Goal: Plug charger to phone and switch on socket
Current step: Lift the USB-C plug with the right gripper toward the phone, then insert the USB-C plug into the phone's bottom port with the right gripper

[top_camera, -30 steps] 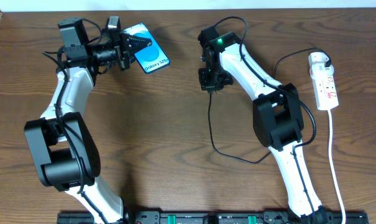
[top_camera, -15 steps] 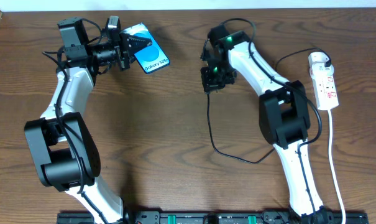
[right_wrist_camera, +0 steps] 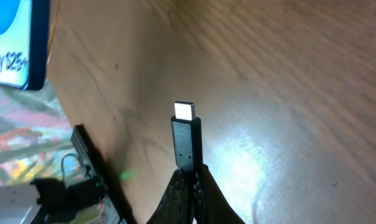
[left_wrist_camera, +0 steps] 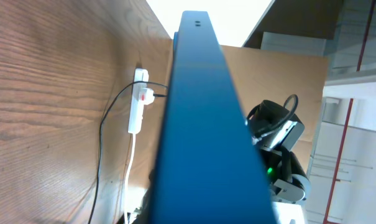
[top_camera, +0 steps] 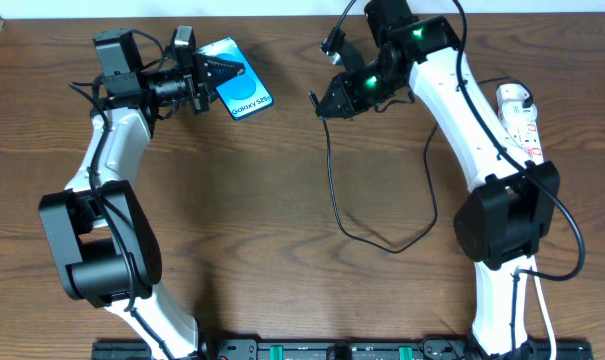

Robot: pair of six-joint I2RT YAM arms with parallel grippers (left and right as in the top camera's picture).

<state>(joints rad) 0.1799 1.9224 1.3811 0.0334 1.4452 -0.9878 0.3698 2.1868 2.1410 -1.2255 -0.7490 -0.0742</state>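
Charger [right_wrist_camera: 186,140] clenched at tip in right gripper [right_wrist_camera: 188,176], apart from phone [top_camera: 244,95] clamped in left gripper [top_camera: 223,70].

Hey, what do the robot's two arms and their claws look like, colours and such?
The left arm and right arm have white tubular links between bulky black joints, with thin black cables alongside. The left claw and right claw are black. The right arm's wrist end shows green lights.

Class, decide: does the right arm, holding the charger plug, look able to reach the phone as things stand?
Probably yes. The right gripper holds the charger by its plug, and the left gripper holds the phone; only open table shows between them.
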